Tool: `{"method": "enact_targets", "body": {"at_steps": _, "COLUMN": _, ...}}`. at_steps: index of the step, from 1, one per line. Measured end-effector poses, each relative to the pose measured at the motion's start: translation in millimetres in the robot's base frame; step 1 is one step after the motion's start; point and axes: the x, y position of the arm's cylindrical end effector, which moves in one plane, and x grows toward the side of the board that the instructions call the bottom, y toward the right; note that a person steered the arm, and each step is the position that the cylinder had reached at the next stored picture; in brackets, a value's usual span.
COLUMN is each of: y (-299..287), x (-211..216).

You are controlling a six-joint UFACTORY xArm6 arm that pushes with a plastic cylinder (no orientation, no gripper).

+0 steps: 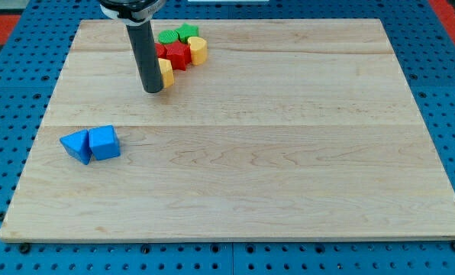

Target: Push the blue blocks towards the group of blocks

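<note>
Two blue blocks lie touching at the view's left: a blue triangle point(76, 144) and, just to its right, a blue cube-like block point(104, 142). The group sits at the view's top: a green block point(169, 37), a green star-like block point(187, 32), two red blocks point(177, 54), a yellow cylinder point(198, 50) and a yellow block point(166, 72). My tip point(153, 90) rests on the board against the left side of the yellow block, well up and to the right of the blue blocks. The rod hides part of the red blocks.
The wooden board point(288, 153) lies on a blue perforated table point(6, 92). The blue blocks are close to the board's left edge. The group is close to the board's top edge.
</note>
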Motion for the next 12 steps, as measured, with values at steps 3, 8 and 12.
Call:
{"method": "enact_targets", "body": {"at_steps": 3, "y": 16.0, "x": 29.3}}
{"method": "enact_targets", "body": {"at_steps": 8, "y": 30.9, "x": 100.5}}
{"method": "enact_targets", "body": {"at_steps": 12, "y": 156.8, "x": 87.3}}
